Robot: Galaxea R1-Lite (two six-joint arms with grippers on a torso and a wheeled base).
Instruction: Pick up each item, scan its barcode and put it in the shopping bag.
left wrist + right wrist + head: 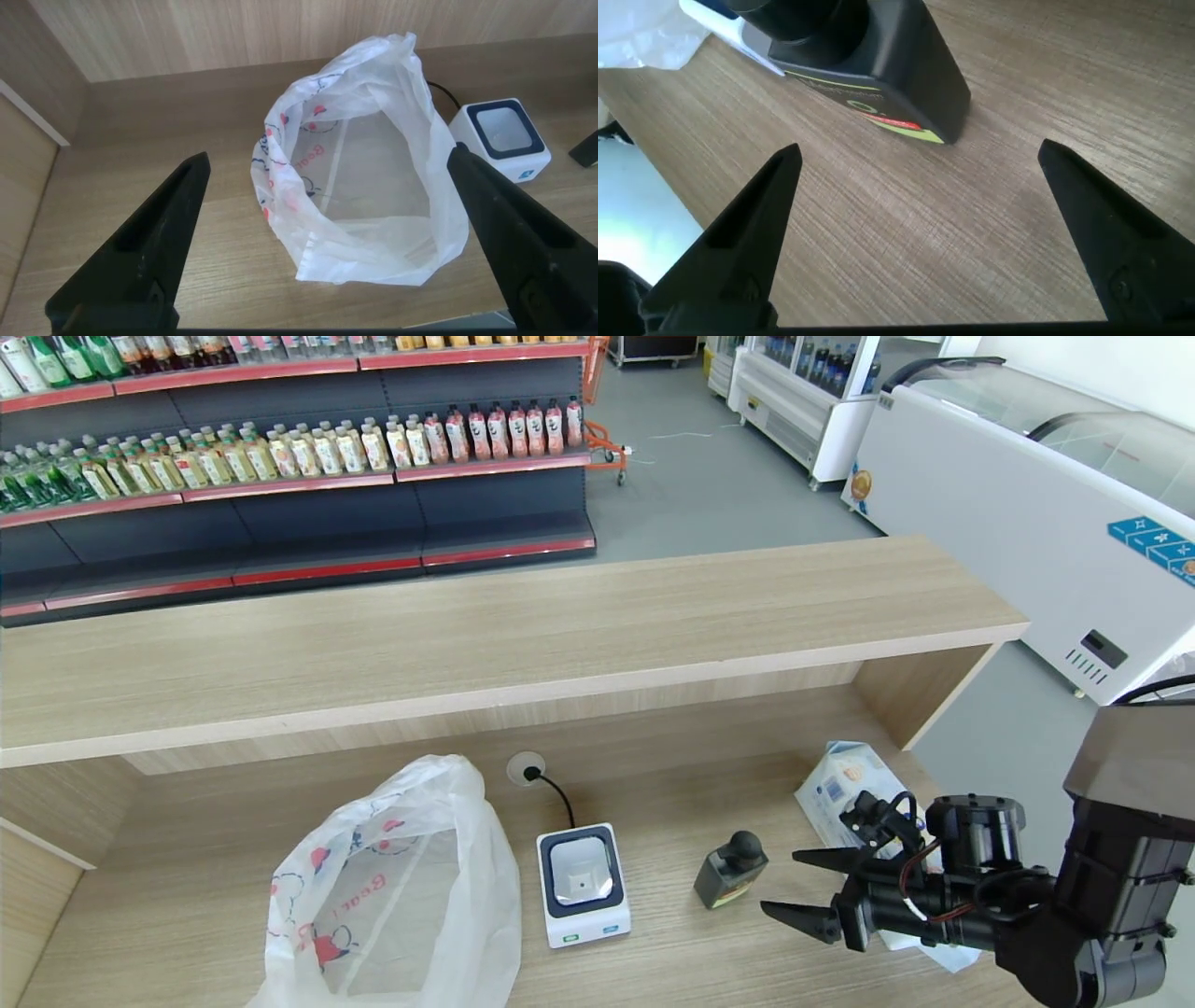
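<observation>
A dark bottle (728, 873) with a round black cap lies on the wooden counter, right of the white barcode scanner (581, 884). My right gripper (810, 889) is open just right of the bottle, fingers pointing at it; in the right wrist view the bottle (878, 70) lies beyond the spread fingertips (771, 210). A white and blue pack (845, 787) lies behind the right arm. The open plastic shopping bag (397, 896) stands left of the scanner. My left gripper (327, 252) is open on the near side of the bag (360, 177), facing it.
A raised wooden shelf (485, 635) runs along the back of the counter. The scanner's black cable (558, 793) leads to a round port in the counter. Store shelves with bottles and white freezers stand farther off.
</observation>
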